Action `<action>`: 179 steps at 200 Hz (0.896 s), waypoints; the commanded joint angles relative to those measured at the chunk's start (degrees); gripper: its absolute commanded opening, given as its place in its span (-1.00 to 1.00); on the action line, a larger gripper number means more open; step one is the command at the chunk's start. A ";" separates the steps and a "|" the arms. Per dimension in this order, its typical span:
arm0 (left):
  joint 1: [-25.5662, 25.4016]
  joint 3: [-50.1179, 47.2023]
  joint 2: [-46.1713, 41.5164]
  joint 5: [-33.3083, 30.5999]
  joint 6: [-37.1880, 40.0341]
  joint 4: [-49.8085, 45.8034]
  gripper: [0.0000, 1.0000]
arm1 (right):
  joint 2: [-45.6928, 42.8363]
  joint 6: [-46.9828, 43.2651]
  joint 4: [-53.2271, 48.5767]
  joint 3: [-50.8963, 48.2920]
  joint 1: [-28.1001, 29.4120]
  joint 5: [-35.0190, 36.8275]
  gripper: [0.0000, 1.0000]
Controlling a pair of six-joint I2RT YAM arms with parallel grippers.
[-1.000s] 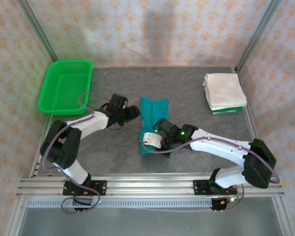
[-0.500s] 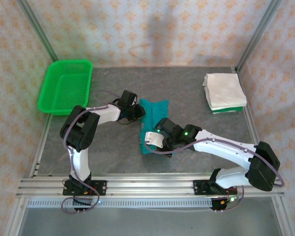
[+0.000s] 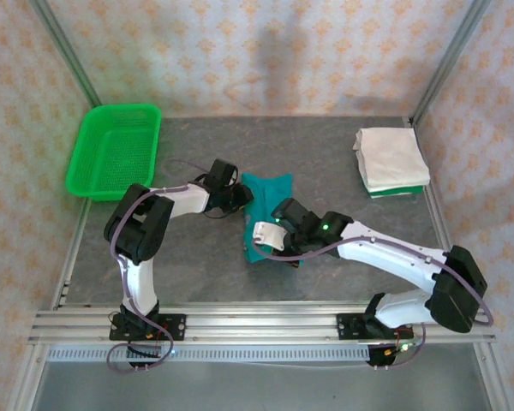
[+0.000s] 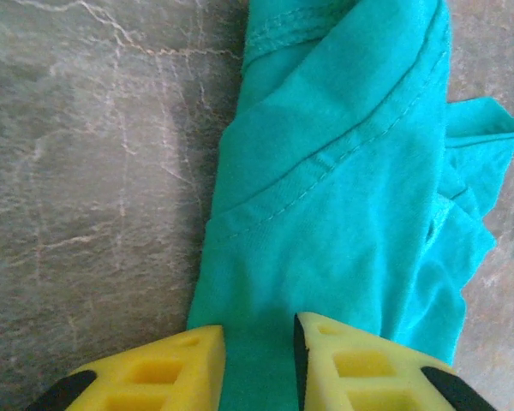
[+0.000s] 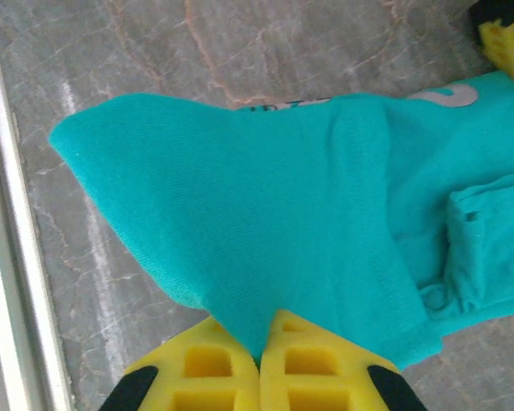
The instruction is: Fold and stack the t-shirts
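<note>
Your left gripper [image 3: 233,198] has swung in from the left of the frame and is now sitting at the left edge of the teal t-shirt [image 3: 270,184], mid-frame on the grey table [image 3: 325,141]. Your right gripper [image 5: 259,364] has crept a touch up-frame, taking the shirt's lower hem with it.

In the left wrist view the yellow pads [image 4: 355,368] are standing a little apart with the teal cloth lying beneath the gap, so I'm reading that as a grip about to close on the shirt's side. In the right wrist view the jaws are pressed together on a single layer, tenting it up off the stone.

Why hold it this way? You're about to grip one side while the other hand is carrying the lower hem over: that looks like a fold being set up, and the shirt is already lying narrow with its sides turned in.

Counting: one teal shirt in hand. One folded pile [image 3: 390,154] is waiting at upper right, white on top, one green shirt [image 3: 400,193] at the bottom; I can't count the white layers. One green basket [image 3: 124,110] is sitting at upper left.
</note>
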 commanded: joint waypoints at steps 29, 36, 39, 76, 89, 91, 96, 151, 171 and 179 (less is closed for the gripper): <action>-0.07 -1.59 -7.50 -1.81 1.17 -1.78 -0.09 | 1.87 -1.52 -0.15 2.71 -0.81 -0.13 -1.00; 0.02 -1.43 -8.30 -2.17 1.26 -2.72 -0.08 | 1.88 -1.50 -0.19 2.53 -0.81 -0.20 -1.00; 0.13 -1.45 -8.66 -2.48 1.28 -3.12 -0.08 | 1.87 -1.37 -0.19 2.47 -0.83 -0.21 -1.00; 0.74 -1.88 -9.50 -4.29 1.53 -6.43 -0.13 | 1.69 -0.72 -0.34 1.91 -0.81 -0.56 -1.00; 0.72 -1.98 -8.75 -4.19 1.38 -6.66 -0.20 | 1.59 -0.78 -0.35 1.89 -0.81 -0.48 -1.00; 0.72 -2.03 -8.58 -4.17 1.32 -6.67 -0.21 | 1.62 -0.78 -0.30 1.88 -0.85 -0.41 -1.00; 0.72 -2.15 -8.30 -4.05 1.12 -6.45 -0.23 | 1.64 -0.80 -0.30 1.91 -0.81 -0.39 -1.00; 0.39 -2.53 -4.37 -1.47 -0.94 -3.53 -0.45 | 1.69 -1.16 -0.21 2.27 -0.87 0.18 -1.00; 0.42 -2.16 -2.79 -1.02 -1.48 -3.14 -0.48 | 1.88 -1.16 -0.24 2.43 -0.81 0.22 -1.00; 0.37 -2.25 -2.38 -1.04 -1.63 -2.91 -0.49 | 2.00 -1.19 -0.29 2.50 -0.83 0.23 -1.00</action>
